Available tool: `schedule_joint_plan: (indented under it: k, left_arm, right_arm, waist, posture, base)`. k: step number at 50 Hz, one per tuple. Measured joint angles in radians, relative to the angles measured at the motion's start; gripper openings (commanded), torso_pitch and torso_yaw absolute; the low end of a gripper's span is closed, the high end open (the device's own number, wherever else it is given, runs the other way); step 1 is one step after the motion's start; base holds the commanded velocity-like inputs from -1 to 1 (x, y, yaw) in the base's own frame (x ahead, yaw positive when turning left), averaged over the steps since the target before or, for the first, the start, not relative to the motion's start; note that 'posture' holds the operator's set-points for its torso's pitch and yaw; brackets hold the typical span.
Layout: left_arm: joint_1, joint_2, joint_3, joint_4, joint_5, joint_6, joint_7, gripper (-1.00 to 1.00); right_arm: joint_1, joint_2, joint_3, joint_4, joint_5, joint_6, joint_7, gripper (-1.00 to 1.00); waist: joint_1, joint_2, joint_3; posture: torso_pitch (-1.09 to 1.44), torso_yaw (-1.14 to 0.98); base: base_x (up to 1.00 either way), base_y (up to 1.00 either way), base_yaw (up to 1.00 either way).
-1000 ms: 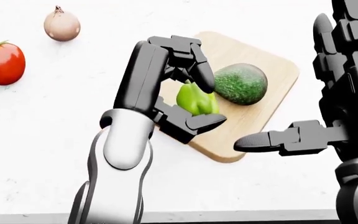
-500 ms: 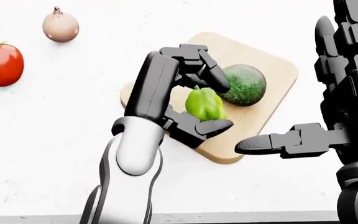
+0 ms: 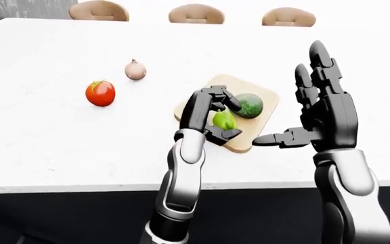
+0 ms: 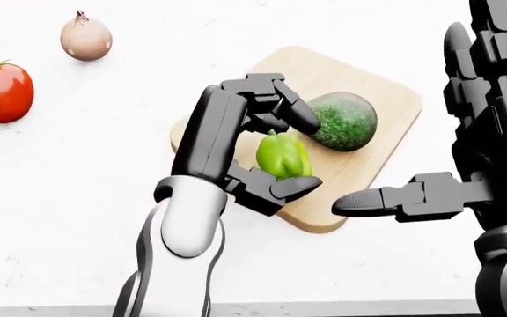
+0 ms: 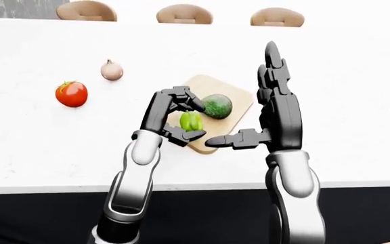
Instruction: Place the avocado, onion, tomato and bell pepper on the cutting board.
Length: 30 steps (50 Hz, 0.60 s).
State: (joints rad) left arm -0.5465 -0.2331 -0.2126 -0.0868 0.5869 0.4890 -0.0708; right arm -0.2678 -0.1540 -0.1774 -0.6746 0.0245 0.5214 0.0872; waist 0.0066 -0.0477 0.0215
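My left hand [image 4: 305, 153] is curled round the green bell pepper [image 4: 283, 156], fingers above it and thumb below, over the left part of the wooden cutting board [image 4: 363, 165]. The dark green avocado [image 4: 341, 120] lies on the board just right of the pepper. The red tomato [image 4: 3, 91] and the pale onion [image 4: 85, 38] lie on the white table at the upper left, off the board. My right hand [image 4: 474, 152] is open with its fingers spread upright, beside the board's right edge, holding nothing.
The white table [image 3: 59, 147] ends in an edge along the bottom of the eye views. Three tan chair backs [image 3: 196, 13] stand beyond its far side. The tomato [image 3: 100, 93] and onion [image 3: 135, 70] lie well left of the board.
My left hand moved the bell pepper slightly rightward over the board, then eased slightly back to the left and down. The right hand has stayed nearly still.
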Motion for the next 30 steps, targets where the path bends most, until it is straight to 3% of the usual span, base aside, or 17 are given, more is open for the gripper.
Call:
schedule_joint_plan:
  k: [1, 2, 20, 22, 24, 30]
  left_arm:
    - [0.000, 0.000, 0.001, -0.002, -0.001, 0.002, -0.002, -0.22]
    - [0.004, 0.002, 0.000, -0.007, -0.001, 0.003, -0.003, -0.19]
    - [0.016, -0.002, -0.008, -0.013, 0.010, 0.007, -0.006, -0.06]
    - [0.014, -0.002, -0.008, -0.011, 0.009, 0.008, -0.007, 0.01]
    - [0.012, -0.003, -0.007, -0.010, 0.009, 0.010, -0.009, 0.21]
    - [0.009, -0.002, -0.007, -0.017, 0.011, 0.015, -0.011, 0.33]
  right_arm:
    - [0.000, 0.000, -0.001, -0.004, 0.001, 0.003, 0.001, 1.00]
    - [0.002, 0.002, 0.001, -0.008, 0.000, 0.004, 0.000, 1.00]
    - [0.008, 0.008, 0.005, 0.018, -0.005, -0.021, -0.001, 1.00]
    - [0.005, 0.007, 0.006, 0.021, -0.004, -0.021, 0.000, 1.00]
    - [0.001, 0.006, 0.006, 0.022, -0.003, -0.019, 0.000, 1.00]
    - [-0.005, 0.005, 0.009, 0.019, -0.003, -0.014, -0.001, 1.00]
  waist:
    - [0.000, 0.000, 0.000]
    - [-0.001, 0.000, 0.000]
    - [-0.001, 0.000, -0.003]
    - [-0.001, 0.000, -0.003]
    - [-0.001, 0.000, -0.002]
    - [-0.001, -0.001, -0.003]
  posture:
    - [0.00, 0.00]
    - [0.00, 0.00]
    - [0.00, 0.00]
    - [0.00, 0.00]
    - [0.00, 0.00]
    - [0.00, 0.00]
  base:
    - [0.00, 0.00, 0.00]
    - [0.00, 0.00, 0.00]
    - [0.00, 0.00, 0.00]
    - [0.00, 0.00, 0.00]
    - [0.00, 0.00, 0.00]
    - [0.00, 0.00, 0.00]
